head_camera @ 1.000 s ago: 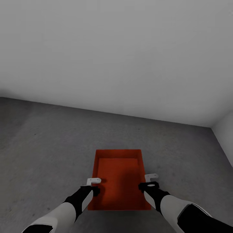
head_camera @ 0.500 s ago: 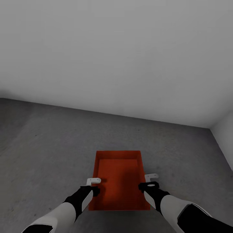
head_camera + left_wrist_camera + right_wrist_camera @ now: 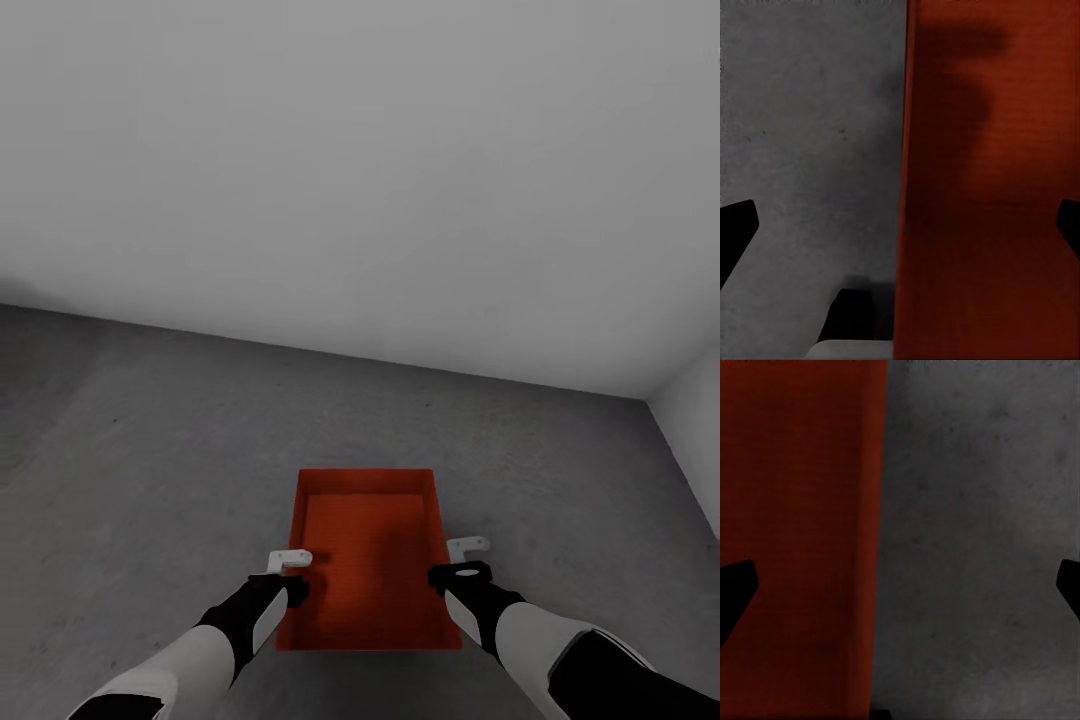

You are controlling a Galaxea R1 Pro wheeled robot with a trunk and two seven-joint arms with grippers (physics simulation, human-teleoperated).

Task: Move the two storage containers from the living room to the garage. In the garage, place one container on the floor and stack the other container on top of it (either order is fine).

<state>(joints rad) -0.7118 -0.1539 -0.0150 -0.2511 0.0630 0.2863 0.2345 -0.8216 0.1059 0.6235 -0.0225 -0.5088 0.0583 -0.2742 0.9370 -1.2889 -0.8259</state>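
One orange-red storage container [image 3: 368, 560] lies open side up on the rough dark grey garage floor [image 3: 150, 450], just ahead of me. My left gripper [image 3: 292, 590] hovers open over its left long wall, one finger on each side; in the left wrist view that gripper [image 3: 900, 232] looks down on the container [image 3: 990, 187] and the floor [image 3: 810, 150]. My right gripper [image 3: 456, 578] hangs open the same way over the right wall, its view [image 3: 900, 592] split between the container [image 3: 795, 525] and concrete. Neither touches the bin. The second container is out of view.
A pale grey wall [image 3: 360, 180] rises behind the bin, and a side wall [image 3: 692, 420] meets it in a corner at the right. Bare concrete stretches to the left and right of the bin.
The container looks slightly smaller and lower between the open grippers than a second ago. The arms keep their pose in the view.
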